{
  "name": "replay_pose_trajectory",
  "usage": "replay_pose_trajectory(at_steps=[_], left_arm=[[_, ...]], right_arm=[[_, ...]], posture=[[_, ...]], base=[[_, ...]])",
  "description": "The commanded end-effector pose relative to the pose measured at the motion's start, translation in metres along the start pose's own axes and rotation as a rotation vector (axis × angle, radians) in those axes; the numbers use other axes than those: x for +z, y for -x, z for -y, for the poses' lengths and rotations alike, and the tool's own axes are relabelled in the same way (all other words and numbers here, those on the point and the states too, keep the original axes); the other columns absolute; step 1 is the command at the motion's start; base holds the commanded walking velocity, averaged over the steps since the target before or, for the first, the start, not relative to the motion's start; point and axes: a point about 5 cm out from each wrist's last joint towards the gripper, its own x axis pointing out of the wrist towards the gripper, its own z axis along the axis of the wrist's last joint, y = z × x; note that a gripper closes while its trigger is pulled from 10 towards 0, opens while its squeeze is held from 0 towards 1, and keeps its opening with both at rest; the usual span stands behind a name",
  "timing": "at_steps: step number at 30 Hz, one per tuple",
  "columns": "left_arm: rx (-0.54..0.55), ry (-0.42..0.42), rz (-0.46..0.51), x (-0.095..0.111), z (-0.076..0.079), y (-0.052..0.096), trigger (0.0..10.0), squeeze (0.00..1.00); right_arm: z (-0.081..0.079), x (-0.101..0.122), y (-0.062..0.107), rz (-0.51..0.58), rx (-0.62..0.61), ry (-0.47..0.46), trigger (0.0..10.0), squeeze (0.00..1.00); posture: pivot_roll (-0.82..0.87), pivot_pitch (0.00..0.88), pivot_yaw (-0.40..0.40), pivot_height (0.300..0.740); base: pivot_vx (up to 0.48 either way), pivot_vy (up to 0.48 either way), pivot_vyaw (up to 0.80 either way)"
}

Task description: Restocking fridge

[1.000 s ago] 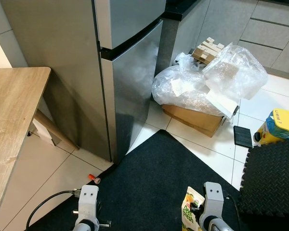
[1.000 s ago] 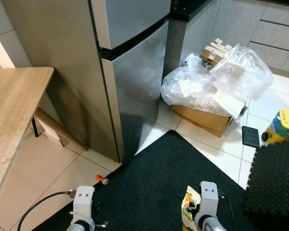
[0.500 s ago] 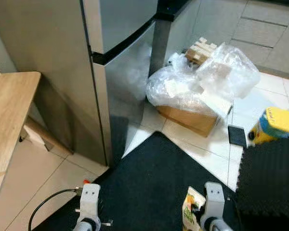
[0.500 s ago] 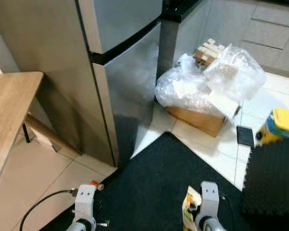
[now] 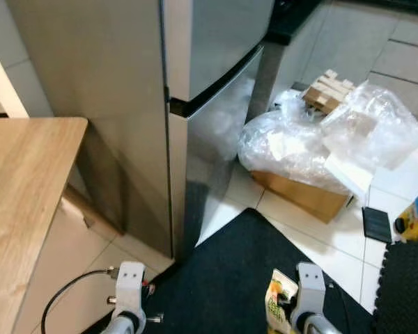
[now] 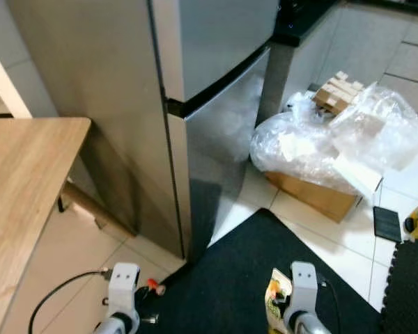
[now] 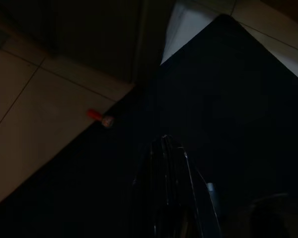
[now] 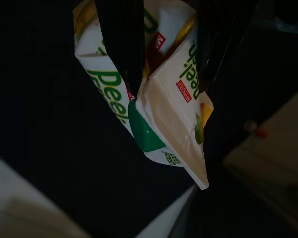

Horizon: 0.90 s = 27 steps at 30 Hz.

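Observation:
The steel fridge (image 5: pixel 209 76) stands ahead with both its upper and lower doors closed. My right gripper (image 8: pixel 171 99) is shut on a white and green juice carton (image 8: pixel 159 114), one black finger (image 8: pixel 121 44) pressed across its front. The carton (image 5: pixel 279 311) hangs low over the black mat, beside my right wrist (image 5: pixel 308 284). My left gripper (image 7: pixel 165 141) is shut on nothing, low over the mat's edge, and my left wrist (image 5: pixel 129 282) is at the bottom left.
A wooden table (image 5: pixel 21 181) is close on the left. Plastic bags (image 5: pixel 313 142) lie on a cardboard box (image 5: pixel 306 198) right of the fridge. A black mat (image 5: pixel 237 271) covers the floor ahead, with a small red object (image 6: pixel 151 284) and a cable (image 5: pixel 63 303) beside it.
The whole view has shifted, so the fridge and the bags now sit further right and the table shows more. My right gripper still holds the carton. Both arms keep their pose.

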Motion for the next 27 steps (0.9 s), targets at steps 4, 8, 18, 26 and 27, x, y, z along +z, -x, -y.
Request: replay_pose_trajectory(at_steps=[4, 8, 18, 26, 27], left_arm=[[-0.015, -0.008, -0.017, -0.0026, 0.0025, 0.0003, 10.0, 0.0], [-0.021, -0.011, -0.02, -0.0033, 0.0038, 0.0003, 10.0, 0.0], [-0.024, -0.02, -0.001, -0.0025, 0.006, 0.0008, 10.0, 0.0], [-0.049, -0.047, 0.003, -0.0028, 0.007, 0.0016, 10.0, 0.0], [-0.052, -0.046, 0.006, -0.0029, 0.0071, 0.0019, 10.0, 0.0]], right_arm=[[-0.0012, -0.005, 0.0012, -0.015, 0.004, -0.004, 10.0, 0.0], [-0.0013, -0.0049, 0.0015, -0.01, 0.009, -0.007, 10.0, 0.0], [0.001, -0.0064, 0.0024, -0.018, 0.006, 0.0, 10.0, 0.0], [0.0023, -0.0066, 0.0027, -0.021, 0.005, 0.005, 10.0, 0.0], [0.0025, -0.0065, 0.0028, -0.021, 0.005, 0.006, 10.0, 0.0]], posture=[[-0.08, 0.057, -0.036, 0.74], [-0.08, 0.056, -0.037, 0.74], [-0.09, 0.046, -0.042, 0.74], [-0.09, 0.049, -0.045, 0.74], [-0.09, 0.051, -0.044, 0.74]], base=[[0.281, 0.0, 0.0], [0.273, 0.0, 0.0], [0.16, 0.0, 0.0], [0.0, 0.0, 0.0], [0.0, -0.48, 0.0]])
